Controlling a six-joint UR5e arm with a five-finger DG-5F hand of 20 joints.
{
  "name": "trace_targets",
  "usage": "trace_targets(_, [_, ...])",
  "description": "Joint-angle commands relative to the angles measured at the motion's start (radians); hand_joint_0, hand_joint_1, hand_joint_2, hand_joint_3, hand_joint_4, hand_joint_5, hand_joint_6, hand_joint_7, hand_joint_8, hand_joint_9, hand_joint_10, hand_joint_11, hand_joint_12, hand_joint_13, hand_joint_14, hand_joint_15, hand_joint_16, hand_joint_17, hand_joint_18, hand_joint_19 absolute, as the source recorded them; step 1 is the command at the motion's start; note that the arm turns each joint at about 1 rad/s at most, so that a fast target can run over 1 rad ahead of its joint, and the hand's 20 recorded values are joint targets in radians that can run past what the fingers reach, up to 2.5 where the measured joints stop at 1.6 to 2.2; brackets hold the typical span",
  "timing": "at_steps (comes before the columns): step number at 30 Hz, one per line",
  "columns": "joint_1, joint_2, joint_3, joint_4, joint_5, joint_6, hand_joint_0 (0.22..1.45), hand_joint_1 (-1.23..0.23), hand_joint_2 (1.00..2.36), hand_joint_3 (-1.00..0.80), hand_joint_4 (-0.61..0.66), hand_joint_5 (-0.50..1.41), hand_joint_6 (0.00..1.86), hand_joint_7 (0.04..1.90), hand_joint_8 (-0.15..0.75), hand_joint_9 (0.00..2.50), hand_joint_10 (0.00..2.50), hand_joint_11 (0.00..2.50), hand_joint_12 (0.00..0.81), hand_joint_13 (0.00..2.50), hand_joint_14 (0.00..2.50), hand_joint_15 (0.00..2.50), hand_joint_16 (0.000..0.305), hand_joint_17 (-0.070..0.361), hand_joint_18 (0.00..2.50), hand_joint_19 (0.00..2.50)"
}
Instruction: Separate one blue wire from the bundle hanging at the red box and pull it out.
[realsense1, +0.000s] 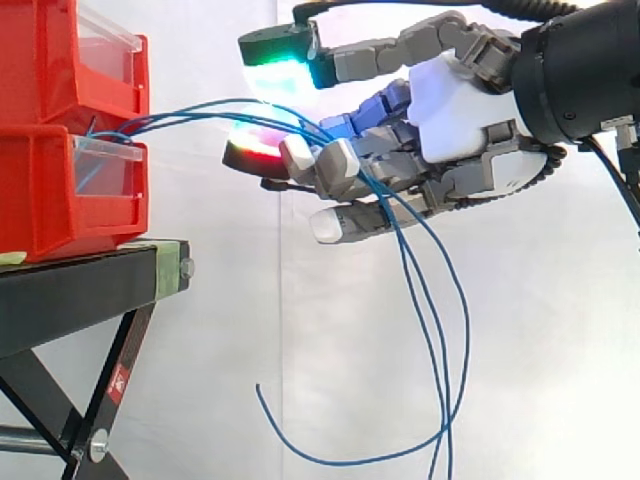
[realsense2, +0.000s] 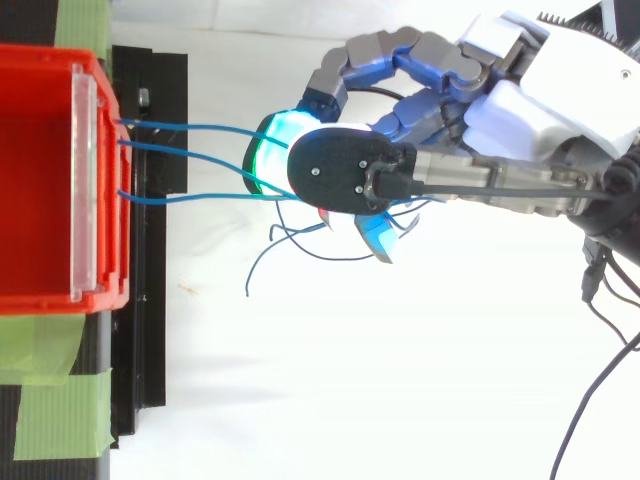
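Side view: I find the hand (realsense1: 460, 110) near the red box (realsense1: 50, 200), fingers curled round several blue wires (realsense2: 185, 127) that run from the box and hang below. I judge none isolated yet.

Side view: shot level from beside the work, close in, facing across to the white curtain (realsense1: 200, 330) on the far side; red bins (realsense1: 60, 180) on black stand (realsense1: 80, 290) cropped at left edge, hand (realsense1: 460, 110) at right. Top view: shot from above, looking straight down, also close; bin front at left, green tape (realsense2: 60, 420) at bottom left. Shared by both: bin fronts, blue wires (realsense1: 440, 330), hand.
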Motion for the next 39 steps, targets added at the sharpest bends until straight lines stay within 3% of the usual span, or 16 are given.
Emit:
trace_targets(1, [0.0, 0.0, 0.0, 0.0, 0.0, 0.0, 0.62, -0.71, 1.02, -0.18, 0.1, -0.2, 0.9, 0.92, 0.367, 1.11, 0.02, 1.17, 0.405, 1.35, 0.02, 1.26, 0.057, 0.127, 0.85, 0.61])
trace_targets(24, [0.0, 0.0, 0.0, 0.0, 0.0, 0.0, 0.61, -0.73, 1.02, -0.14, 0.09, -0.19, 0.9, 0.96, 0.364, 1.0, 0.02, 1.08, 0.474, 1.02, 0.03, 0.9, 0.055, 0.125, 0.79, 0.56])
trace_targets(34, [0.0, 0.0, 0.0, -0.001, 0.002, 0.0, 0.61, -0.74, 1.02, -0.13, 0.07, -0.18, 0.9, 0.96, 0.35, 0.82, 0.01, 0.83, 0.474, 0.9, 0.02, 0.75, 0.055, 0.124, 0.78, 0.54])
trace_targets(39, [0.0, 0.0, 0.0, 0.0, 0.002, -0.001, 0.61, -0.75, 1.02, -0.12, 0.07, -0.18, 0.89, 0.98, 0.34, 0.72, 0.02, 0.67, 0.462, 0.68, 0.02, 0.57, 0.056, 0.126, 0.7, 0.5])
